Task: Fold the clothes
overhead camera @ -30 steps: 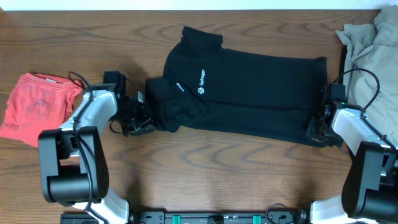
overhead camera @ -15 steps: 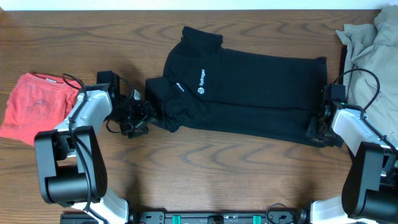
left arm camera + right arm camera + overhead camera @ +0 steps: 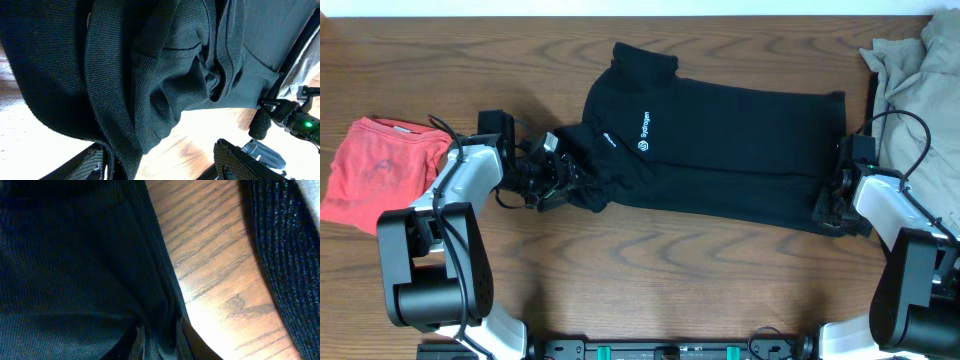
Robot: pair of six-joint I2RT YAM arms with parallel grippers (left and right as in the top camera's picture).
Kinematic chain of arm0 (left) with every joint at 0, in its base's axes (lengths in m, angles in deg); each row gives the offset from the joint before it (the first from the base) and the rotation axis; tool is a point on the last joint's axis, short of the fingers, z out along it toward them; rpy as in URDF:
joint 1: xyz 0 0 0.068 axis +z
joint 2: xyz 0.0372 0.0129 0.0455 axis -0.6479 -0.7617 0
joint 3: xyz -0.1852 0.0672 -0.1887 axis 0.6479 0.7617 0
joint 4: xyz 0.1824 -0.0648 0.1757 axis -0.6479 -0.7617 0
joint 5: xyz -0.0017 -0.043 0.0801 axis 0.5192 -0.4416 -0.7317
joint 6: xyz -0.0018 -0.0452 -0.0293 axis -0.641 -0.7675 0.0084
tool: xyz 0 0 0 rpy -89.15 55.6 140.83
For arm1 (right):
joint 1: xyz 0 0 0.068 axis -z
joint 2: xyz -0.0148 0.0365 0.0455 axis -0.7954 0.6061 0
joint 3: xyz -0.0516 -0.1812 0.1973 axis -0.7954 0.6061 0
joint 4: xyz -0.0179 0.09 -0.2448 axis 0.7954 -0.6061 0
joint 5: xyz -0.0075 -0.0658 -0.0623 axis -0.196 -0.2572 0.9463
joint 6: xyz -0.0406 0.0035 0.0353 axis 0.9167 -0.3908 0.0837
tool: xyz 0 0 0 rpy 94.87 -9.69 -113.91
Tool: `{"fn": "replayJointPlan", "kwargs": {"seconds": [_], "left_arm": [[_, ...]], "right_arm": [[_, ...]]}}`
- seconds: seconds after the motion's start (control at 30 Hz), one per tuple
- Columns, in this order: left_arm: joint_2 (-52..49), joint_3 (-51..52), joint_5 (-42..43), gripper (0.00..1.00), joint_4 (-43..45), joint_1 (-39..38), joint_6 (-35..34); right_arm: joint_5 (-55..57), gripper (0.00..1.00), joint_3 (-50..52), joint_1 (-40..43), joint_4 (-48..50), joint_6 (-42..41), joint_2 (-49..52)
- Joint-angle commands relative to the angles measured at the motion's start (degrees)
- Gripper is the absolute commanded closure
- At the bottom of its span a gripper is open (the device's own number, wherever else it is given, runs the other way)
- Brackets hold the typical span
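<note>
A black collared shirt [image 3: 720, 140] with small white lettering lies flat across the middle of the table, collar to the left. My left gripper [image 3: 555, 170] is open at the bunched left sleeve. In the left wrist view the sleeve folds [image 3: 150, 75] hang over one finger [image 3: 95, 162], the other finger [image 3: 235, 160] stands wide apart, and my gripper [image 3: 165, 167] has bare table between them. My right gripper [image 3: 830, 210] is shut on the shirt's hem corner at the lower right. The right wrist view shows that fabric [image 3: 75, 270] pinched in my gripper [image 3: 157, 340].
A coral-red tee [image 3: 380, 170] lies crumpled at the left edge. A beige garment [image 3: 915, 90] is heaped at the back right, close behind the right arm. Bare wood table [image 3: 670, 270] runs along the front, between the two arm bases.
My left gripper has opened, drawn slightly left, then moved up and right onto the sleeve. The right gripper and the shirt body have stayed put.
</note>
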Motion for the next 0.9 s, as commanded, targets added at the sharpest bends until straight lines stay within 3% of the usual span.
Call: {"fn": "replayJointPlan", "kwargs": {"seconds": [0.0, 0.1, 0.17, 0.23, 0.3, 0.33, 0.5, 0.67, 0.87], "left_arm": [[0.9, 0.1, -4.7, 0.3, -1.0, 0.2, 1.1], [0.9, 0.3, -10.1, 0.34, -1.8, 0.2, 1.1], [0.9, 0.8, -12.5, 0.49, -1.7, 0.2, 0.2], [0.8, 1.2, -13.2, 0.74, -1.4, 0.2, -0.4], [0.6, 1.7, -13.3, 0.9, -0.8, 0.2, -0.4], [0.5, 2.0, -13.3, 0.93, -0.6, 0.2, -0.4], [0.5, 3.2, -15.8, 0.94, -0.4, 0.2, -1.2], [1.3, 3.2, -26.2, 0.93, -5.9, 1.8, -9.1], [6.0, 3.2, -26.8, 0.94, -14.3, 5.8, -9.4]], "right_arm": [[-1.6, 0.79, 2.1, 0.7, 0.2, -0.5, 1.8], [-1.6, 0.79, 2.1, 0.7, 0.2, -0.5, 1.8], [-1.6, 0.79, 2.1, 0.7, 0.1, -0.5, 1.8], [-1.6, 0.79, 2.1, 0.7, 0.0, -0.5, 1.8], [-1.6, 0.79, 2.1, 0.7, 0.0, -0.5, 1.8], [-1.6, 0.79, 2.1, 0.7, 0.0, -0.5, 1.8], [-1.6, 0.79, 2.1, 0.7, -0.6, -0.5, 1.8], [-1.6, 0.85, 2.1, 0.7, -3.7, -0.5, 1.8], [-1.8, 0.99, 2.1, 0.7, -11.7, -7.3, 1.8]]}}
